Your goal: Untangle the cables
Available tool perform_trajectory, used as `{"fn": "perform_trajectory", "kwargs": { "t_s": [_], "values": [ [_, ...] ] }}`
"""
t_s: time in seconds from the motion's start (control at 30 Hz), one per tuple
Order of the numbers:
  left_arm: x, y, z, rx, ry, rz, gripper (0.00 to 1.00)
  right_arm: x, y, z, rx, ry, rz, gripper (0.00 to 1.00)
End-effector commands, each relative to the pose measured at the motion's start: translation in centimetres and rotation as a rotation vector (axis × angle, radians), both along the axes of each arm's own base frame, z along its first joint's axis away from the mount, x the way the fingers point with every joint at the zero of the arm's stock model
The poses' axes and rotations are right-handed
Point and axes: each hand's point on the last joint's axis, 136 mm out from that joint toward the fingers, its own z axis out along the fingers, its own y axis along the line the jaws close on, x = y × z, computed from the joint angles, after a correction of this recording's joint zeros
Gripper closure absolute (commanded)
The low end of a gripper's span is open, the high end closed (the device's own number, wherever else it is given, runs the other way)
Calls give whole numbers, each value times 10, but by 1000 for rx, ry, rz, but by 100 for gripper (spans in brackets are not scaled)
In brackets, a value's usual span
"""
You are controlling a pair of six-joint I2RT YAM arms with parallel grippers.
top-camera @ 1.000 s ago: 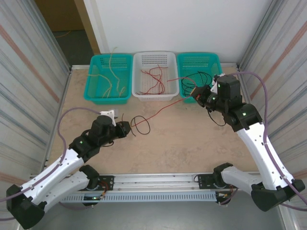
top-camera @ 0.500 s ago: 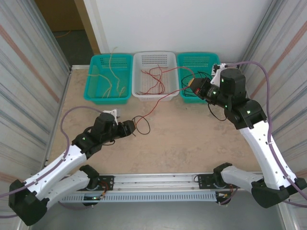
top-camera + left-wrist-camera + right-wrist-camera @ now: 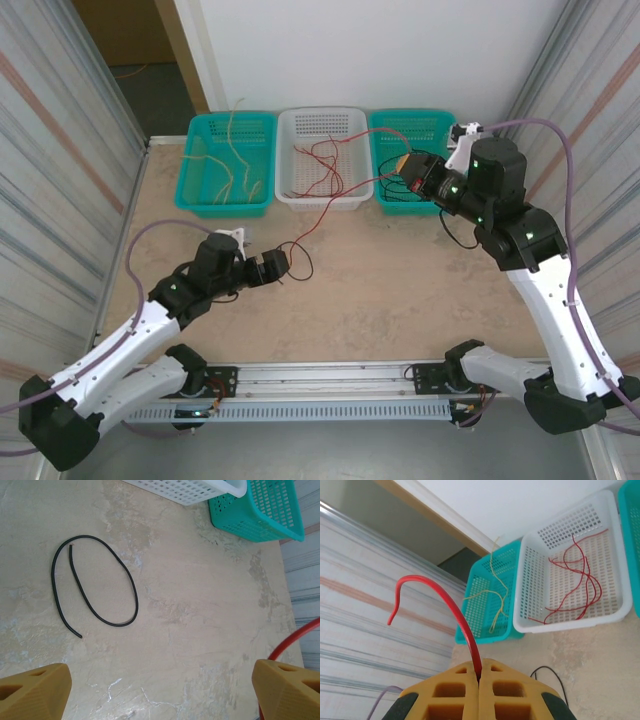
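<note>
The red cable [image 3: 468,640] is pinched in the closed right tool [image 3: 479,680] near the tabletop's [image 3: 200,605] far right corner and trails toward the middle. A black cable [image 3: 136,592] lies looped there, in front of the left tool [image 3: 160,692], its jaws spread wide.
</note>
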Motion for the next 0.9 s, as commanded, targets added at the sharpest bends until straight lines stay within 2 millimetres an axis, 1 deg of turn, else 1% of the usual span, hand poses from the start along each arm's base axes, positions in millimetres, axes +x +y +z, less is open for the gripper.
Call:
{"fn": "perform_trajectory", "kwargs": {
  "t_s": [0.0,0.13,0.3,0.47,0.7,0.8,0.87],
  "values": [
    [5,5,10,19,-21,8,7,-5,-7,20,-19,-66,-9,100],
    [6,13,2,34,40,37,7,-5,-18,28,-27,-90,-39,100],
    [7,35,-8,53,109,118,8,-6,-33,36,-31,-109,-76,100],
    [5,43,-13,26,124,138,8,-8,-41,40,-31,-117,-95,100],
    [5,31,-8,-18,115,80,18,-2,-50,37,-66,-110,-134,100],
    [5,27,-9,-26,118,58,25,6,-57,31,-105,-87,-166,100],
    [5,22,-8,-43,123,33,30,15,-63,26,-138,-69,-191,100]
  ]
}}
